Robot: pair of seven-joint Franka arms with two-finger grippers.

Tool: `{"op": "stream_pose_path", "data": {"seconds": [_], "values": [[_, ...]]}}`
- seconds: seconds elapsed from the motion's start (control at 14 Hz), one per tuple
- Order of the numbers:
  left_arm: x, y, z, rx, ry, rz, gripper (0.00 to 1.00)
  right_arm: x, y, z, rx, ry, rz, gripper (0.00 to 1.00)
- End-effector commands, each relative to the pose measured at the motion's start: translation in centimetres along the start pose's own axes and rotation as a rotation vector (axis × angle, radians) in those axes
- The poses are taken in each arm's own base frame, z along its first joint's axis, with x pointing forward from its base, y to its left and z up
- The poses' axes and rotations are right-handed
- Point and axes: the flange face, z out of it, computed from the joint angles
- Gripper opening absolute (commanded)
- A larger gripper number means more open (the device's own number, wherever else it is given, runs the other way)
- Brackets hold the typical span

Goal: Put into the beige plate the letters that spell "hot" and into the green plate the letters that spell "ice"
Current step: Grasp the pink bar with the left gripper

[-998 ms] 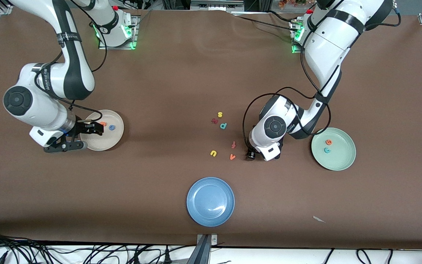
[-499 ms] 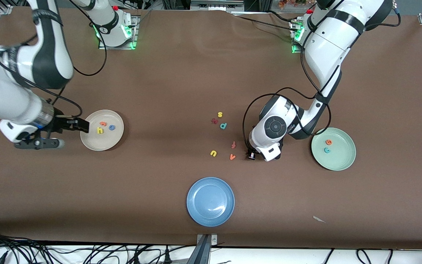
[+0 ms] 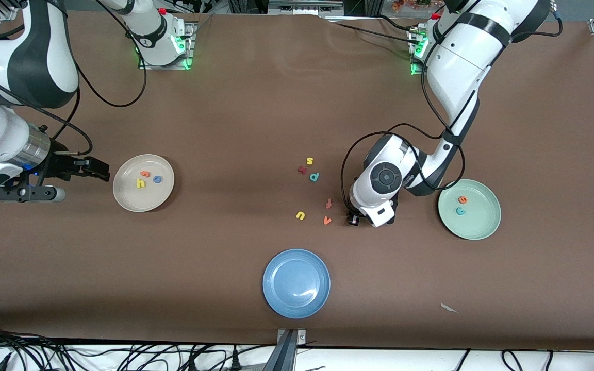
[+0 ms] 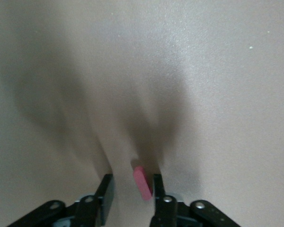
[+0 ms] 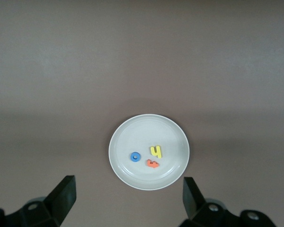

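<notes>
The beige plate (image 3: 127,198) holds the yellow h (image 3: 141,183), the orange t (image 3: 145,174) and the blue o (image 3: 157,179); the right wrist view shows the same plate (image 5: 128,175). My right gripper (image 3: 96,170) hangs open and empty beside that plate, toward the right arm's end. The green plate (image 3: 477,226) holds the orange e (image 3: 463,199) and the teal c (image 3: 460,211). My left gripper (image 3: 352,220) is down at the table between the orange v and the green plate. The dark red i (image 4: 143,182) stands between its fingers, against one, with a gap to the other.
Loose letters lie mid-table: a yellow s (image 3: 309,161), a dark red letter (image 3: 302,169), a teal p (image 3: 314,176), a red-orange f (image 3: 329,203), a yellow u (image 3: 300,215) and an orange v (image 3: 327,220). A blue plate (image 3: 296,283) sits nearer the camera. A paper scrap (image 3: 449,308) lies near the table's front edge.
My right gripper has drawn back off the beige plate toward its end of the table, leaving the yellow h in the plate. The left arm has hardly moved.
</notes>
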Motion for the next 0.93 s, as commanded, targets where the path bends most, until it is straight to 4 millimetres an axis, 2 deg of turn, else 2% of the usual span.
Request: {"op": "stream_pose_path", "data": {"seconds": [0.0,0.57,0.86], "values": [[-0.21,-0.02,0.68,0.01,0.01,-0.013,0.3,-0.24,-0.11,-1.16,0.015,0.0,0.011,1.0],[-0.01,0.02,0.63,-0.006,0.053,0.043,0.01,-0.27,-0.44,-1.39,0.019,0.01,0.05,1.0],[0.06,0.07,-0.11,-0.013,0.092,0.121,0.0,-0.23,-0.73,-1.31,0.019,0.011,0.047,1.0]]}}
